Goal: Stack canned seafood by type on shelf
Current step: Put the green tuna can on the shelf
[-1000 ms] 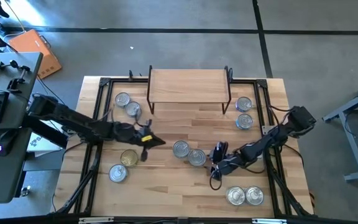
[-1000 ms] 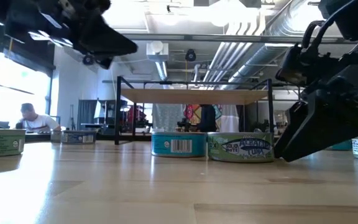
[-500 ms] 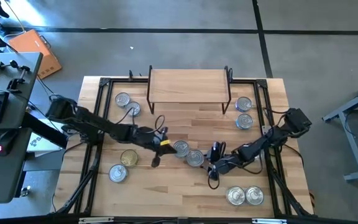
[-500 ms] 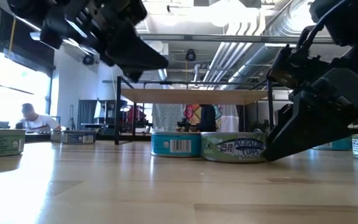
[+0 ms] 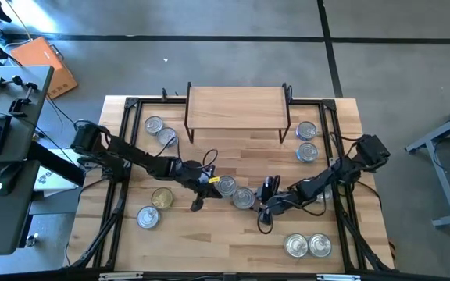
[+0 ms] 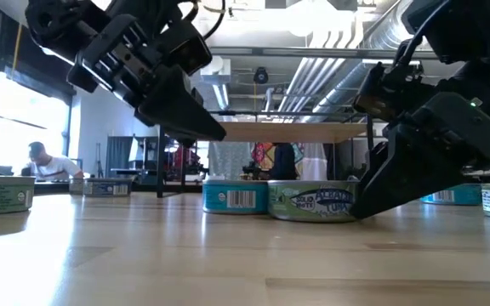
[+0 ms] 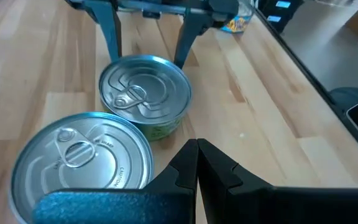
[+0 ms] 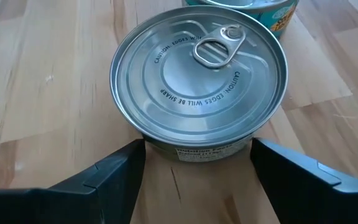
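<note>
Moved in on centre tins: left pincer (image 5: 209, 184) clenched, right pincer (image 8: 194, 165) spread around tuna tin (image 8: 199, 84) | shelf (image 5: 237, 109) at 12 o'clock bare | stacking unstarted, tins scattered on worktop (image 5: 233, 234)

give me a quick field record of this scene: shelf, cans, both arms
shelf: bare top, at the table's far edge
center cans: two silver-topped cans and, touching
other cans: two far left, two far right, two near right, a gold-topped can and a silver one near left
left gripper: fingers shut, above the center pair
right gripper: fingers open around a center can, low on the table
</note>
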